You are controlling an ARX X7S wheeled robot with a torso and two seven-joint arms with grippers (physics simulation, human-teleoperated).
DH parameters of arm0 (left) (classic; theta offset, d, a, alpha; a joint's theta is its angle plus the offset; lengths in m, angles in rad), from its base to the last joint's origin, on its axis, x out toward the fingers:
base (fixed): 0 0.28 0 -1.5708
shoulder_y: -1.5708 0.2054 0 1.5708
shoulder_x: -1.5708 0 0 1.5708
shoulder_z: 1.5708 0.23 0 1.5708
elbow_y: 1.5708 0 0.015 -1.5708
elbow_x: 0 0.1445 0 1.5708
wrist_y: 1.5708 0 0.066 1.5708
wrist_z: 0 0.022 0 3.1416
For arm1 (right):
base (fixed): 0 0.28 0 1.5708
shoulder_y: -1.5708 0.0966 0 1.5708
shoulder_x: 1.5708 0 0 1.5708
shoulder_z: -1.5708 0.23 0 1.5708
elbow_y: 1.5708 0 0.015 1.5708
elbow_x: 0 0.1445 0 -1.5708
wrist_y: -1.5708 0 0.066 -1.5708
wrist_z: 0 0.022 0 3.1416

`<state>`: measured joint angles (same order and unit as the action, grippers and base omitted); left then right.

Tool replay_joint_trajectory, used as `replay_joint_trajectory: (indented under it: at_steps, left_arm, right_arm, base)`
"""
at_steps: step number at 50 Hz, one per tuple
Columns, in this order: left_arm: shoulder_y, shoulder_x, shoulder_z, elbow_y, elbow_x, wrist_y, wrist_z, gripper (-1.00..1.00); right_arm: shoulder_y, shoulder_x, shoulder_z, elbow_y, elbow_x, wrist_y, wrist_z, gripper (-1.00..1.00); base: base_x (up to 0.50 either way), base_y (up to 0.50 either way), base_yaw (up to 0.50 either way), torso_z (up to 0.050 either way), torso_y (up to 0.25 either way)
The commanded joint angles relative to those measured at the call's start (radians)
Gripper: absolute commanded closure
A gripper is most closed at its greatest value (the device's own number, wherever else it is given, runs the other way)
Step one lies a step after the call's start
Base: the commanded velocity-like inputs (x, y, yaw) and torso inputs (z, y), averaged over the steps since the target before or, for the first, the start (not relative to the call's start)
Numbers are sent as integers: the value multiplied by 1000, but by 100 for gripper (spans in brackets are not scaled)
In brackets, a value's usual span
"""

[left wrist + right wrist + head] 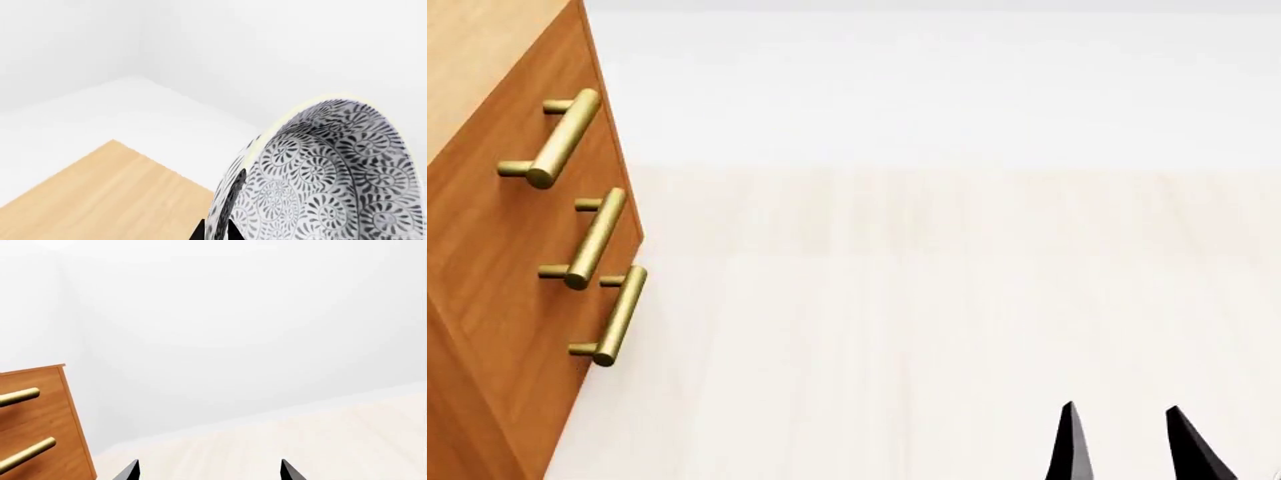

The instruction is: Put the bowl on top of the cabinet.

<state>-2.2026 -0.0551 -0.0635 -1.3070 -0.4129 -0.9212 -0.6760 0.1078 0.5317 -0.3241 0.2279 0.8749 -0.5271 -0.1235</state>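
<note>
Your left gripper (215, 231) is clamped on the rim of the bowl (327, 175), which sits tilted, its patterned inside facing the left wrist camera. Below and to one side of the bowl lies a light wooden surface (107, 190), judged to be the top of the cabinet (507, 250). Only the left arm carries the load. Your right gripper (210, 471) hangs apart and empty, over the pale floor (961, 330).
</note>
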Motion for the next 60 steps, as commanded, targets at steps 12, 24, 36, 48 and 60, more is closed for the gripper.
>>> replay_joint_trajectory:
  at_steps: [12,24,36,48,60]
  left_arm:
    - [-39,8,-320,-1,309,75,-218,100]
    - [-35,2,-381,-1,330,-21,-376,100]
    - [-50,-3,-414,-1,359,-117,-403,100]
    - [-48,2,-409,-1,388,-187,-318,100]
    - [-58,-19,-407,-1,409,-168,-324,100]
  right_arm:
    - [-20,8,6,-25,-6,-10,-4,-100]
    - [-35,13,11,-47,-5,-17,-4,-100]
    - [-47,18,17,-62,-4,-21,-3,-100]
    - [-39,13,16,-52,-8,-14,-3,-100]
    - [-29,6,11,-39,-19,-9,-5,-100]
  base:
    - [0,0,0,0,0]
    - [0,0,0,0,1]
    - [0,0,0,1,0]
    - [0,0,0,0,0]
    - [0,0,0,0,1]
